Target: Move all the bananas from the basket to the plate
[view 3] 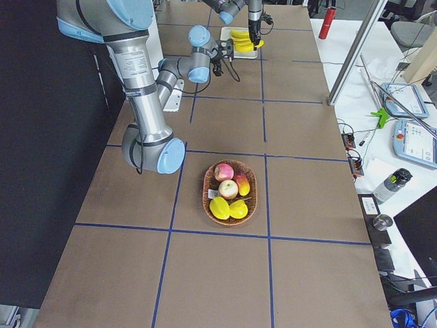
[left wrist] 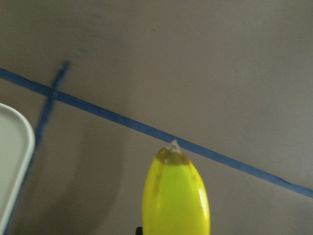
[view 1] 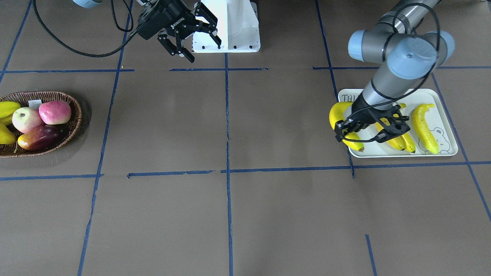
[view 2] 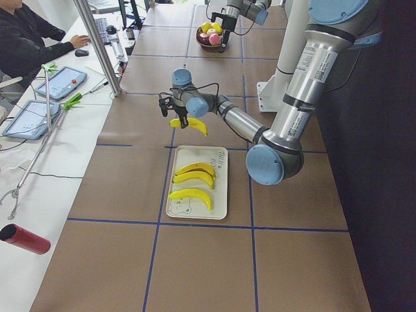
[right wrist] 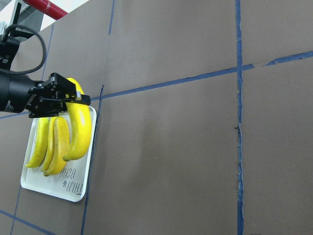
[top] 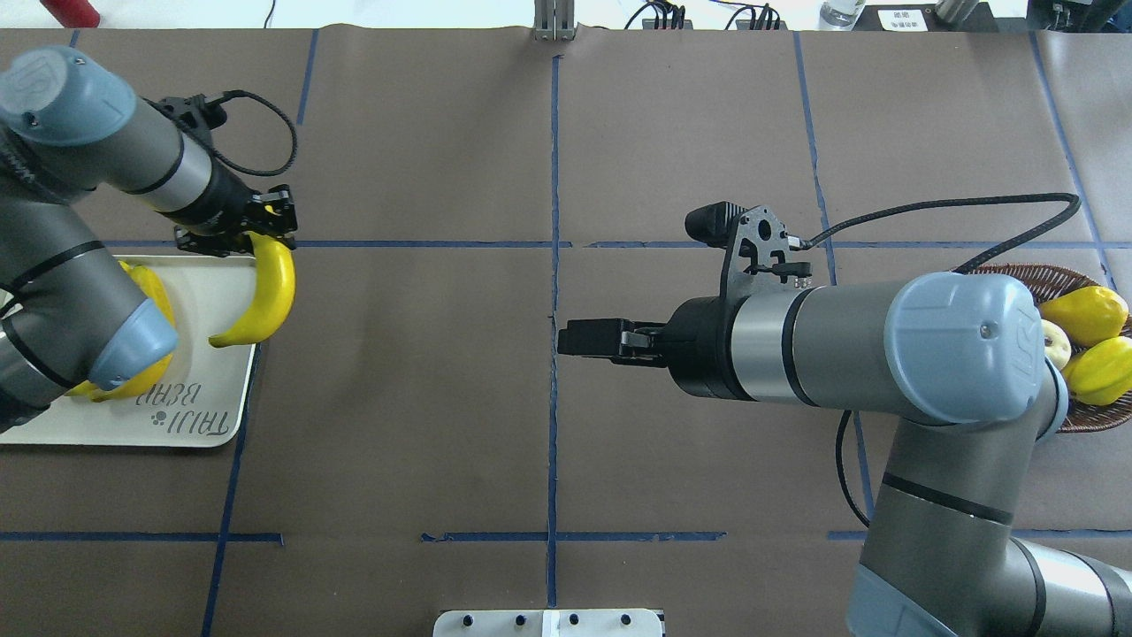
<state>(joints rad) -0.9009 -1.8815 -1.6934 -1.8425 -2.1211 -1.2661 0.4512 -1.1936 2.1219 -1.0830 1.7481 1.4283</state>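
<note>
Clamps left tool (top: 270,221) on a banana (top: 268,296) over 2 o'clock corner of the plate (top: 202,285). Shows right tool (view 1: 203,50) spread apart front-on. Hides three plated bananas (view 2: 194,179) behind the left arm (top: 62,292) overhead; crops basket (view 1: 78,119) front-on.

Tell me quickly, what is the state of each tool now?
Left tool: closed on a banana.
Right tool: open, empty.

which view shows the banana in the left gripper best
Overhead exterior: the held banana shows whole, hanging from the left gripper by the plate. Right wrist shows it too; front-facing has the gripper partly covering it; left wrist only its tip.
</note>
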